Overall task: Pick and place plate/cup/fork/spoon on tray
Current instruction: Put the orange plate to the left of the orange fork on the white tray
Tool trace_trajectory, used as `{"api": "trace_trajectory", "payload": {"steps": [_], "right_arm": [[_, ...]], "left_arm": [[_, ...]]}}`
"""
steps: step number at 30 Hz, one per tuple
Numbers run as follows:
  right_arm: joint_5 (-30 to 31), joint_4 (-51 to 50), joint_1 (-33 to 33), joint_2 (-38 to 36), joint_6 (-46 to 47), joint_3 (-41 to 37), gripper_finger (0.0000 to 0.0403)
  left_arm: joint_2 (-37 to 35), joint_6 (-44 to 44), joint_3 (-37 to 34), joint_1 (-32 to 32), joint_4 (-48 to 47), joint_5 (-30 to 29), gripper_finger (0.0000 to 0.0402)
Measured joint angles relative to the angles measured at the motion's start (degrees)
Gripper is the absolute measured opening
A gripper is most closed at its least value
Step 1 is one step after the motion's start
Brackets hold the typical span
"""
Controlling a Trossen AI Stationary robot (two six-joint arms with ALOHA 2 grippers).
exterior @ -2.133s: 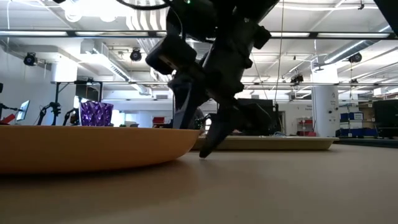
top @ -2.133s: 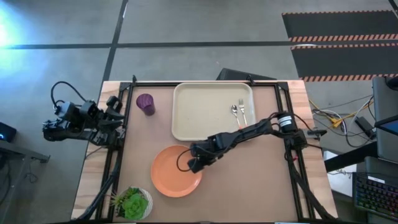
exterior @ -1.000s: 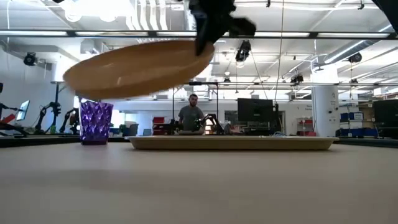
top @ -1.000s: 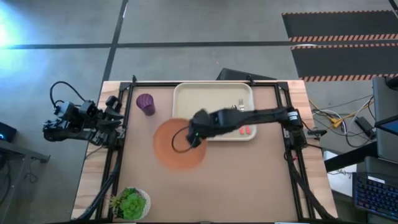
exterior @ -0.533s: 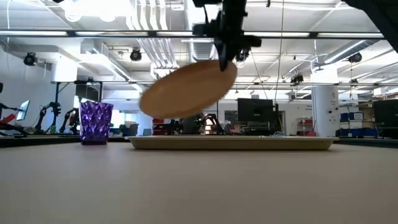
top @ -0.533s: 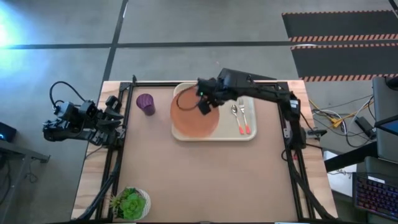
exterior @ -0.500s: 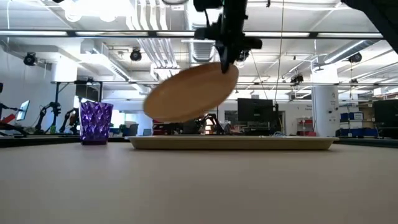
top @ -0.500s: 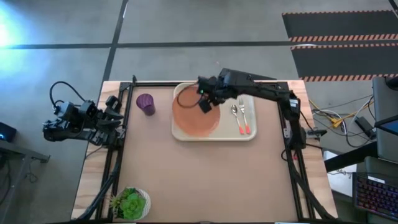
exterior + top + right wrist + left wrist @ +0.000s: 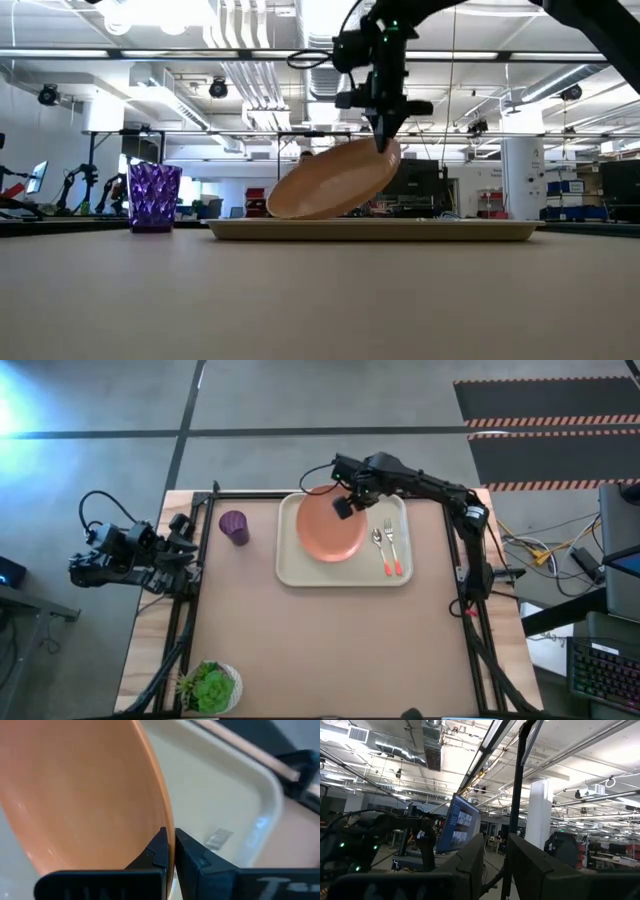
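Note:
The orange plate (image 9: 330, 528) hangs tilted over the left half of the cream tray (image 9: 400, 570), with my right gripper (image 9: 345, 508) shut on its raised rim. The fork (image 9: 391, 546) and the spoon (image 9: 379, 544) lie side by side on the tray's right part. To the tray's left, the purple cup (image 9: 234, 526) stands upright on the table. My left gripper (image 9: 495, 865) is parked beyond the table's left edge, slightly open with nothing between its fingers. My right gripper pinches the plate's rim (image 9: 167, 827) between its two fingers (image 9: 155, 852), one on the plate's upper face and one beneath. The fingers point down from above (image 9: 385, 140) at the plate's high right end. The plate slopes down toward the table's left; whether its low edge (image 9: 290, 212) touches the tray I cannot tell.
A white pot with a green plant (image 9: 212, 686) stands at the near left corner. Black frame rails (image 9: 190, 610) run along the table's left and right sides. Bare tabletop (image 9: 330, 650) lies between the tray and the near edge.
My right gripper has carried the plate from the tabletop toward the far edge and the right, over the tray, and has risen. The plate lay flat before the fingers shut on it and now tilts, its left edge close to the tray.

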Motion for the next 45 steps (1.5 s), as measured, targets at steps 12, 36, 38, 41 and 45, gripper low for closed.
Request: {"api": "trace_trajectory", "payload": {"steps": [12,36,38,41,45], "right_arm": [[-7.5,12.2,-1.0,0.0,-1.0,-18.0,0.0008],[-12.9,22.4,-0.6,-0.2,0.2,-29.9,0.0009],[-12.9,22.4,-0.6,-0.2,0.2,-30.0,0.0009],[-12.7,22.3,-0.5,-0.2,-1.3,-29.6,0.0011],[-12.1,22.0,-0.4,-0.1,-2.4,-28.5,0.0032]], "left_arm": [[0.0,0.0,0.0,0.0,0.0,0.0,0.0073],[0.0,-0.1,0.0,0.0,0.2,-0.7,0.0073],[0.0,-0.1,0.0,0.0,0.2,-0.8,0.0073],[0.0,-0.2,0.0,0.0,0.2,-0.8,0.0073],[0.0,-0.2,0.0,0.0,0.1,-1.0,0.0073]]}}
